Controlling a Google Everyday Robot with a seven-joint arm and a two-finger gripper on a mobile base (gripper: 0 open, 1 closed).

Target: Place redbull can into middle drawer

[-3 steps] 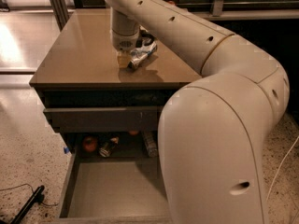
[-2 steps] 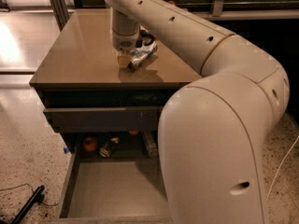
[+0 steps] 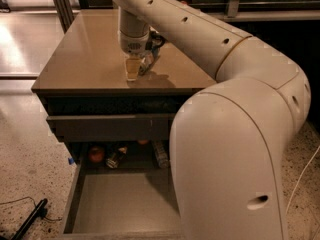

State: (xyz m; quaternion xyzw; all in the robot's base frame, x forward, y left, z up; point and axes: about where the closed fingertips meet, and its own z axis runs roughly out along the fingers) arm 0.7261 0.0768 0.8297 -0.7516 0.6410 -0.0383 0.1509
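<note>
Nearest the camera is the robot's single arm [image 3: 235,149], its bulky white casing filling the lower right and hiding the right part of the cabinet. To its left on the speckled floor lies one black rod-like object [image 3: 29,223] with a thin cable, and one pale cable [image 3: 304,180] runs along the floor on the far right. Next comes the open drawer [image 3: 125,204], pulled well out at the bottom of the cabinet, its flat grey floor bare at the front between low side walls. At its back end, under the front above, four small things can be counted in a row: a round orange-red one [image 3: 96,154], a dark bottle [image 3: 116,157] lying tilted, a small orange thing [image 3: 143,142] mostly hidden, and a clear container [image 3: 161,154] next to the arm. Above them is one other drawer front [image 3: 105,126], a plain dark panel. Further back is the brown tabletop [image 3: 85,59], and the arm reaches over it from the upper edge and bends straight down. The gripper [image 3: 138,69] is right at the tabletop near its middle, with the one redbull can [image 3: 149,61] lying against it on the right side, on the tabletop and well apart from the drawer below. Whether the gripper is clamped on the can or merely beside it cannot be told.
</note>
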